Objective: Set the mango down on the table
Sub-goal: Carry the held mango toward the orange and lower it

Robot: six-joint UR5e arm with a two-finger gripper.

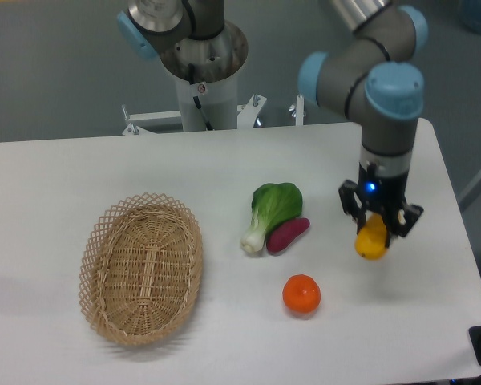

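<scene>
The yellow-orange mango [372, 241] hangs upright between the black fingers of my gripper [379, 226], which is shut on it at the right side of the white table [224, 168]. The fruit's lower end is well clear of the tabletop. Its upper part is hidden by the gripper body.
A bok choy [268, 212] and a purple sweet potato [288, 235] lie left of the mango. A round orange fruit [301, 294] sits nearer the front. An oval wicker basket [142, 268] stands at the left. The table's right edge is close to the gripper.
</scene>
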